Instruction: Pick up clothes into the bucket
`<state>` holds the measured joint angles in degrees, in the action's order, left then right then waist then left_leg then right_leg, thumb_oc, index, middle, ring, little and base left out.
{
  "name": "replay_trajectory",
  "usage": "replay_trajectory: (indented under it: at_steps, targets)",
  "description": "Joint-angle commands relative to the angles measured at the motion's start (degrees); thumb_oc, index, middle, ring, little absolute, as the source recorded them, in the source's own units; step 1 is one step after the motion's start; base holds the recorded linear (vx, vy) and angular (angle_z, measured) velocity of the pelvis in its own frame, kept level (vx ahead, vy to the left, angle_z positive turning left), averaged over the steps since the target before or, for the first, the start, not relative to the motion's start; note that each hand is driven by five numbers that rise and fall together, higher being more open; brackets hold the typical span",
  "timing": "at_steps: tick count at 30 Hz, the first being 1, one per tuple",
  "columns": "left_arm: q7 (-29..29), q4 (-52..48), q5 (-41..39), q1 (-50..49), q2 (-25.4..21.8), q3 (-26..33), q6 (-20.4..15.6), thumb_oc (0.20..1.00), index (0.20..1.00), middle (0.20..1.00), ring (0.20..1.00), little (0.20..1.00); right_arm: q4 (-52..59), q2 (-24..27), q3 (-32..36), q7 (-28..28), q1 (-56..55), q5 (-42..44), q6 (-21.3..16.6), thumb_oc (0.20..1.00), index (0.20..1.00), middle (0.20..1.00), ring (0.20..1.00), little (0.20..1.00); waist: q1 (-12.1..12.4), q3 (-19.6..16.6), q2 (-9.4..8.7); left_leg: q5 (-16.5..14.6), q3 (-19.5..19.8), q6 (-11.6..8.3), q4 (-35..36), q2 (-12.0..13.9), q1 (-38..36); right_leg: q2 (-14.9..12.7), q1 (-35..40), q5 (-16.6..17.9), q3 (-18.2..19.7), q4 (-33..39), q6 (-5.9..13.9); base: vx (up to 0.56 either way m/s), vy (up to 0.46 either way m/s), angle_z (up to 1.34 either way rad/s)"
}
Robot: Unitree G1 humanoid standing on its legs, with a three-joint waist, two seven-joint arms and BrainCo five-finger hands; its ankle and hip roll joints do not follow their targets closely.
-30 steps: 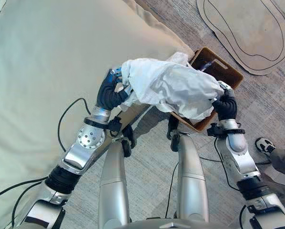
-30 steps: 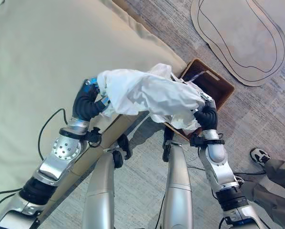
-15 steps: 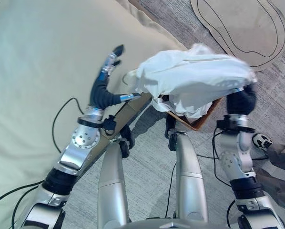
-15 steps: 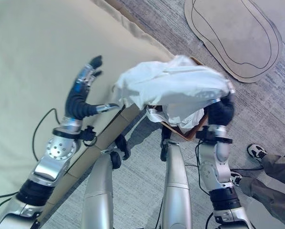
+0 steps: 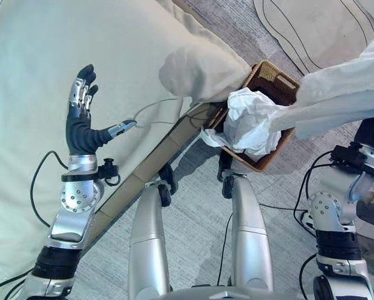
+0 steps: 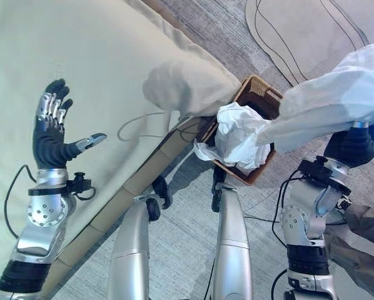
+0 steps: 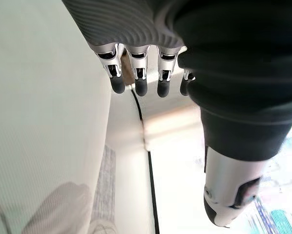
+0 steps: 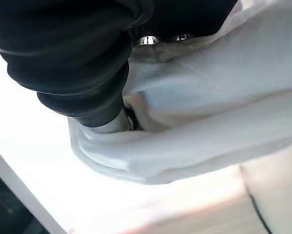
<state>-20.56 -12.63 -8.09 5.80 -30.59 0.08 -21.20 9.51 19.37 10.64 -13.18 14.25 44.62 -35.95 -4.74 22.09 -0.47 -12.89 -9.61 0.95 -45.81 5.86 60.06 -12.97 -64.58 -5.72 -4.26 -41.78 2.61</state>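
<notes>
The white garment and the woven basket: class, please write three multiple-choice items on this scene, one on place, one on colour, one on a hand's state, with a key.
1. Where does the bunched end of the white garment lie?
A. in the brown woven basket
B. on the bed
C. on the floor mat

2. What colour is the garment?
A. red
B. white
C. black

3. How is the left hand?
A. curled round cloth
B. open, holding nothing
C. gripping the basket

Key: 1 A, the crumpled end sits inside the basket's rim; 2 B, it is white throughout; 3 B, its fingers are straight over the beige bed, while the right hand holds the garment's other end up.
</notes>
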Motion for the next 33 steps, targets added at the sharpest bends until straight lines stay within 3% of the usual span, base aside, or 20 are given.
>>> replay_trajectory:
  at_steps: [1,9,10,15,22,33]
  targets:
    - [-2.5,-2.7,0.7,-1.6,0.6,3.5,-4.5,1.000,1.000,1.000,1.000,1.000,7.2,2.9,1.8,0.3,-1.7,-1.1,-4.5,0.200,0.200,0.200,0.200,0.200,-0.2,-3.2,0.78,3.1,2.4,-2.55,5.0,3.1,0.5,-1.6,3.9,1.3,2.3,3.1,4.36,0.00,0.000,0.00]
    - [-4.0,-3.2,1.9,-0.5,1.9,3.8,-5.2,1.000,1.000,1.000,1.000,1.000,-1.8,3.9,-3.9,0.5,-3.6,-3.5,0.1,0.200,0.200,0.200,0.200,0.200,0.2,-2.6,0.67,3.2,2.5,-2.44,4.5,2.9,1.0,-1.8,3.6,1.5,2.2,2.9,4.29,0.00,0.000,0.00]
    - [-4.5,-3.1,2.5,0.2,2.2,4.0,-5.8,1.000,1.000,1.000,1.000,1.000,-5.5,4.9,-5.1,-2.0,-3.5,-9.1,1.8,0.200,0.200,0.200,0.200,0.200,0.4,-2.3,0.70,3.2,2.5,-2.42,4.3,2.8,1.2,-1.9,3.5,1.5,2.2,2.8,4.27,0.00,0.000,0.00]
    - [-5.8,-3.2,2.5,2.4,3.4,2.8,-7.5,1.000,1.000,1.000,1.000,1.000,-19.8,3.2,-9.2,-5.8,0.8,-11.5,3.7,0.200,0.200,0.200,0.200,0.200,1.5,-1.6,1.27,3.2,2.5,-2.29,4.0,2.4,1.7,-2.3,3.0,1.5,2.2,2.6,4.32,0.00,0.000,0.00]
    - [-7.0,-3.8,2.1,4.0,3.4,0.8,-8.2,1.000,1.000,1.000,1.000,1.000,-41.5,5.0,-15.4,-11.2,13.1,-18.4,9.7,0.200,0.200,0.200,0.200,0.200,3.6,-0.9,2.20,3.2,2.3,-2.13,3.6,2.0,2.4,-2.7,2.3,1.6,2.4,2.2,4.29,0.00,0.003,0.01]
    - [-6.9,-3.9,-0.2,6.5,2.1,-2.6,-7.9,1.000,1.000,1.000,1.000,1.000,-68.3,10.7,-16.7,-12.4,32.5,-11.5,14.5,0.200,0.200,0.200,0.200,0.200,5.8,0.0,3.46,2.9,1.8,-2.14,3.1,1.6,2.6,-3.1,1.6,1.6,2.9,1.4,4.21,0.00,0.002,0.01]
